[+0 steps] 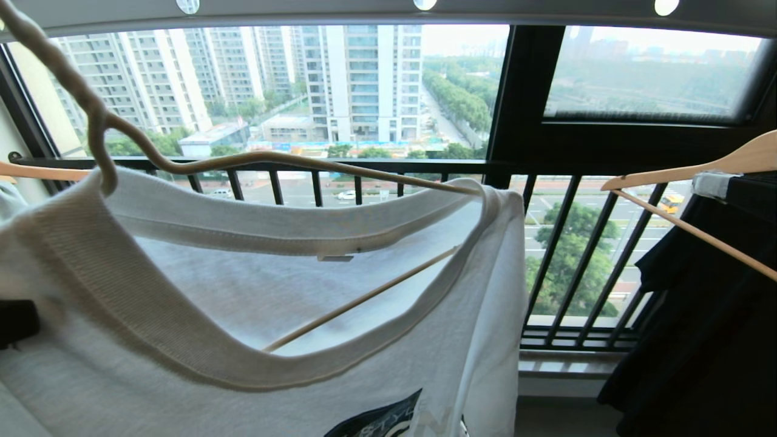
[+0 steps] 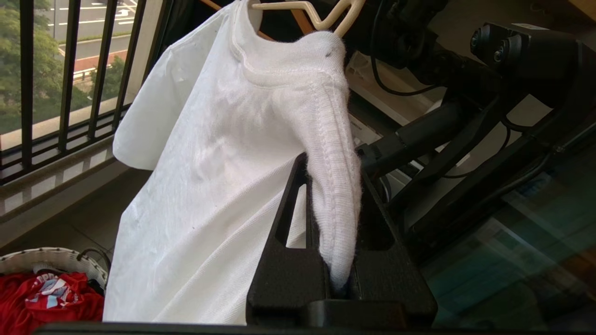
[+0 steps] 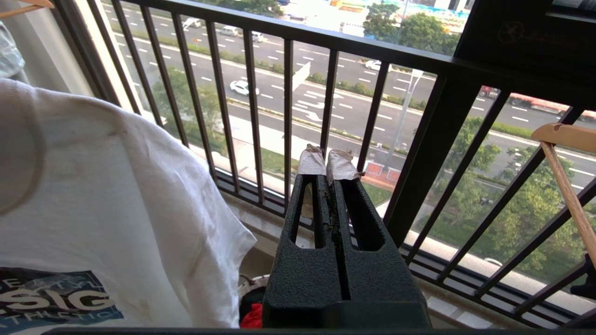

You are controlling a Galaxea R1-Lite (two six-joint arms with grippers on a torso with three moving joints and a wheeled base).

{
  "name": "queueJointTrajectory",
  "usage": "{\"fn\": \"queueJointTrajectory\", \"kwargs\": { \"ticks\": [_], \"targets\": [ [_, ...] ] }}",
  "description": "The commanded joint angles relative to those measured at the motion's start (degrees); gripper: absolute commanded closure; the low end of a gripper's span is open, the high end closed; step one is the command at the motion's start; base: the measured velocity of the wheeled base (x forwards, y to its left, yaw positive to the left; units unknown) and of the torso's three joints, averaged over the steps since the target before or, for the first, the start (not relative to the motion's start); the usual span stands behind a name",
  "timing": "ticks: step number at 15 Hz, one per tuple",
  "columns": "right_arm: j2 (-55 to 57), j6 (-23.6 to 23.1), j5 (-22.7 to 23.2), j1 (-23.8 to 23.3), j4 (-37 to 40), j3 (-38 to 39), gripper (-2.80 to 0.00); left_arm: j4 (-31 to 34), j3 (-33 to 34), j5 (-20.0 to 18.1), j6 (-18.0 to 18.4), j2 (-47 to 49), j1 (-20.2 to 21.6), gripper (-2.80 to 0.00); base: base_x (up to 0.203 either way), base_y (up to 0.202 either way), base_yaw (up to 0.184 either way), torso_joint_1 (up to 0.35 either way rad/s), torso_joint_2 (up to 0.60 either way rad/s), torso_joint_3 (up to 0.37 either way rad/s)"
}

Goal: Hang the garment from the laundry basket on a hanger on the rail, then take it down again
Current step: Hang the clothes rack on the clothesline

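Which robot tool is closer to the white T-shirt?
The left one. The left tool is shut on the white T-shirt, pinching its shoulder fabric. The right tool is shut and empty, held apart from the shirt, toward the window railing.

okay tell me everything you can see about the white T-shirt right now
The white T-shirt is soft knit cotton by the look, with a ribbed collar and a dark blue chest print with white letters. It hangs on the thin cream hanger, whose arm runs through the neck opening. The left gripper is shut on a bunched fold near the shoulder. One short sleeve hangs loose.
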Motion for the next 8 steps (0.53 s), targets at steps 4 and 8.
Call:
{"fn": "queueJointTrajectory", "kwargs": {
  "ticks": [4,8],
  "targets": [
    [-0.19,-0.06,-0.08,0.02,-0.04,-0.01,0.00,-0.01,0.63,3.22,0.75,0.33,0.09,0.00,0.000,0.000,0.000,0.000,0.00,0.000],
    [-0.20,-0.06,-0.08,0.00,-0.04,0.03,0.00,-0.01,0.31,5.01,1.63,0.42,0.09,0.00,0.000,0.000,0.000,0.000,0.00,0.000]
  ]
}}
